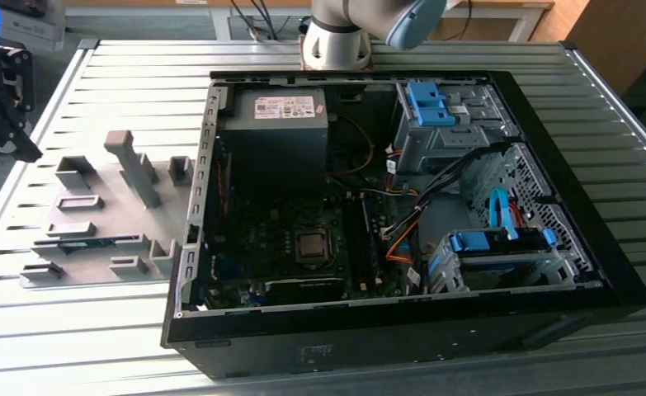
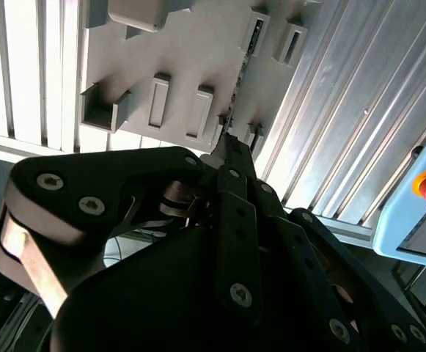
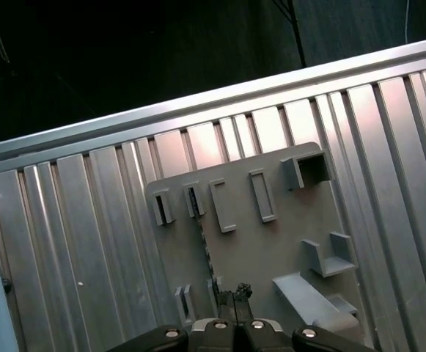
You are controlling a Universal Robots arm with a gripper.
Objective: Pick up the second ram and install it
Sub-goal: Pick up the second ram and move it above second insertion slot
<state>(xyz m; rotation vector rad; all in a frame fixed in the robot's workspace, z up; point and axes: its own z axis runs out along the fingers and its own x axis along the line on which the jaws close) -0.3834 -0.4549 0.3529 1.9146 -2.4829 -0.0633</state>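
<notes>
The second ram (image 1: 86, 242) stands on edge in a slot of the gray fixture plate (image 1: 102, 214), at the exterior view's left beside the open computer case. It appears edge-on in both wrist views, as a thin dark strip (image 2: 239, 77) (image 3: 202, 238). My gripper (image 1: 20, 144) hangs above the plate's outer side, well clear of it. Its black fingertips (image 2: 229, 145) (image 3: 235, 293) sit together with nothing between them, lined up near one end of the ram. Inside the case lies the dark green motherboard (image 1: 284, 247).
The open black computer case (image 1: 543, 173) has blue drive brackets (image 1: 433, 103), cables and a power supply (image 1: 273, 132) inside. Gray blocks (image 1: 135, 169) rise from the fixture plate. The ribbed metal table (image 1: 58, 346) runs around both. The arm's base (image 1: 339, 37) stands behind the case.
</notes>
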